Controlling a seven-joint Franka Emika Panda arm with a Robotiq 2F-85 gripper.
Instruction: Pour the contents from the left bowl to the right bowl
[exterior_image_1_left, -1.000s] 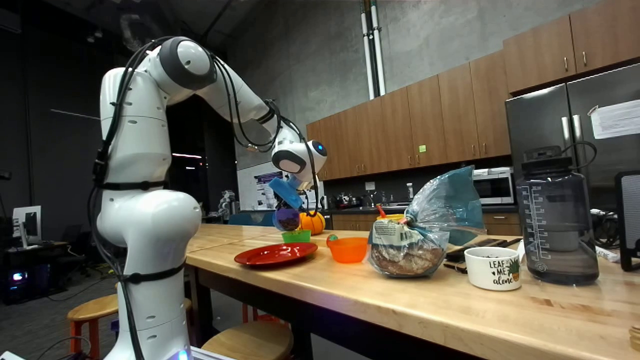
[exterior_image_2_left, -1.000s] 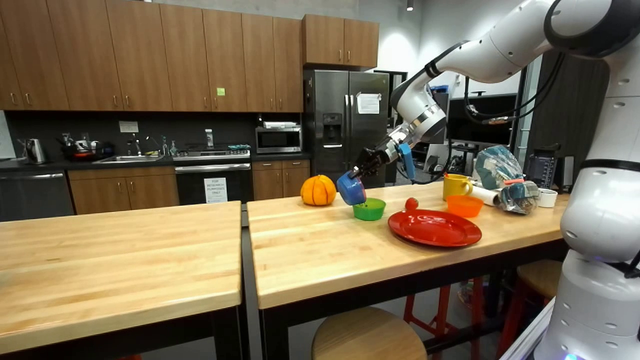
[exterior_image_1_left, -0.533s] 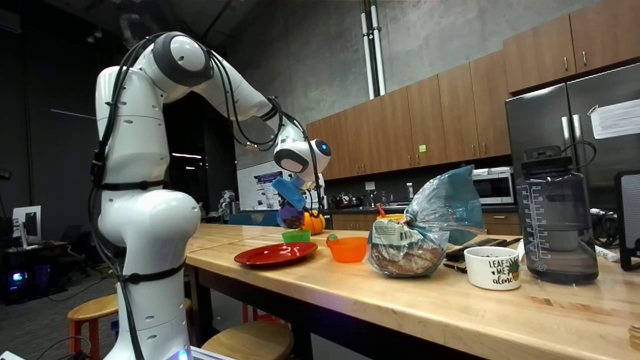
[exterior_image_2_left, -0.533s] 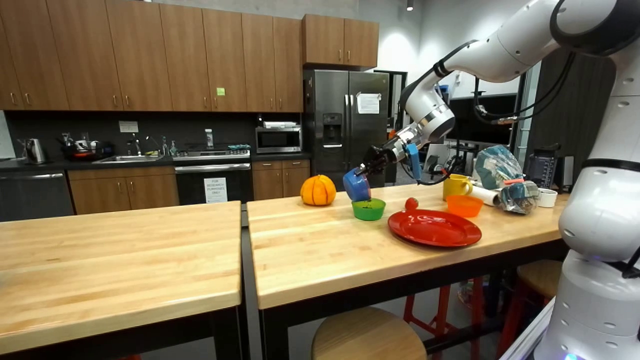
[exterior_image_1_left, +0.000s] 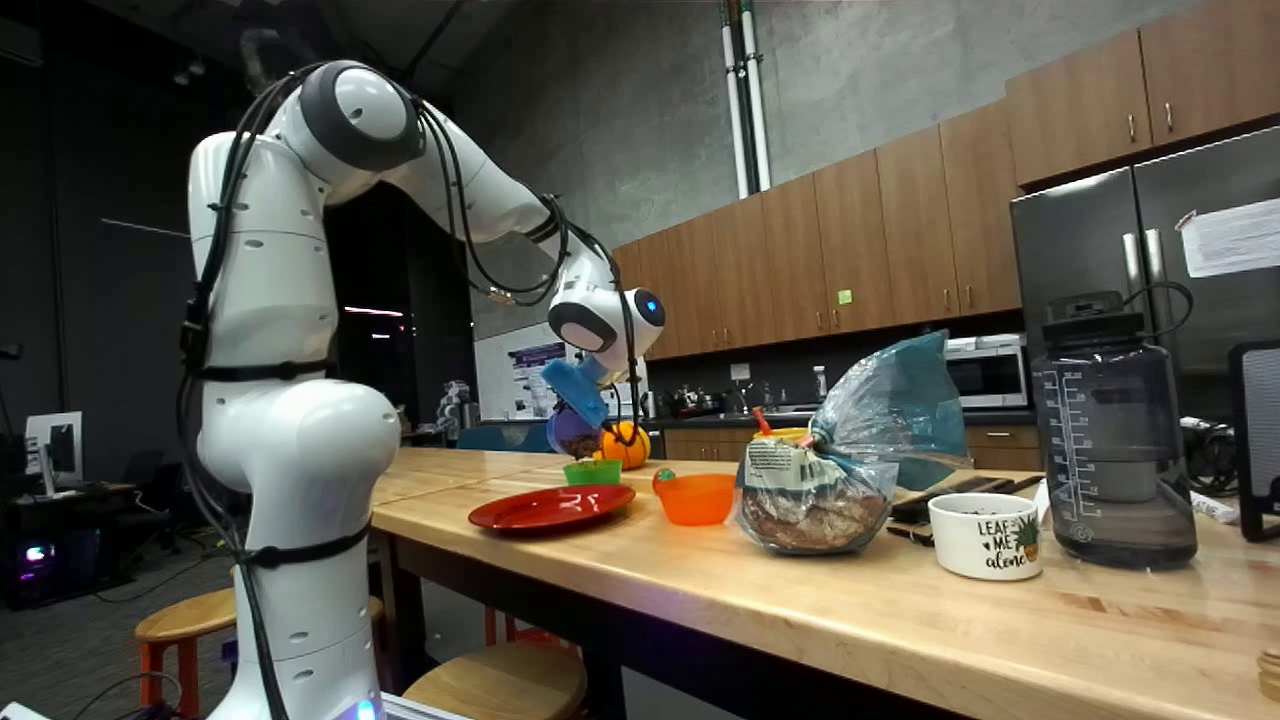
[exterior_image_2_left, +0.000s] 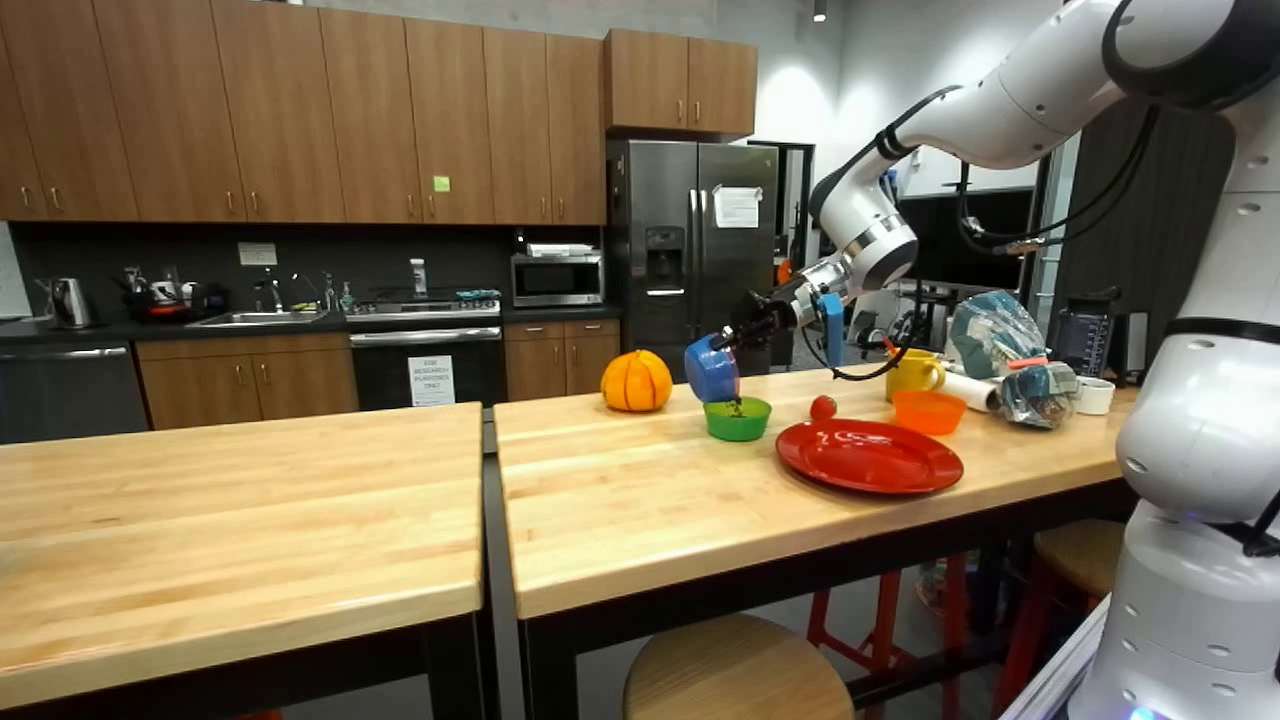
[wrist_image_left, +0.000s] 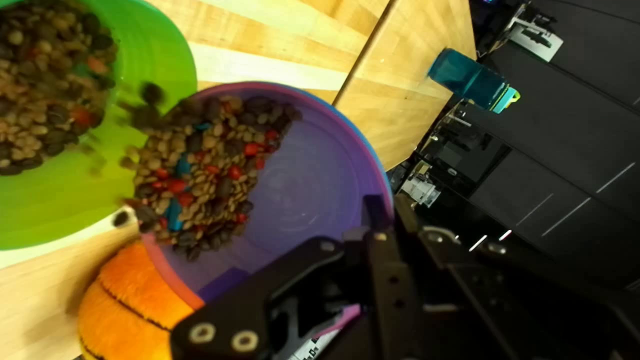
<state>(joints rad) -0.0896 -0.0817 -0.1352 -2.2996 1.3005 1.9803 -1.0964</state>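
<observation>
Wrist view, tilted purple bowl (wrist_image_left: 300, 185) ahead of gripper (wrist_image_left: 391, 212), rim clamped between jaws

The purple-blue bowl (wrist_image_left: 320, 175) looks smooth plastic, the red plate (exterior_image_2_left: 870, 455) glossy, the tabletop (exterior_image_2_left: 640, 515) wood, the pumpkin (wrist_image_left: 131, 306) plush.

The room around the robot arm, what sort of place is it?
Most likely a kitchen area in a research lab. An exterior view shows a gray refrigerator, a microwave and an oven, and the sign on the oven reads "FOR RESEARCH PURPOSES ONLY".
</observation>
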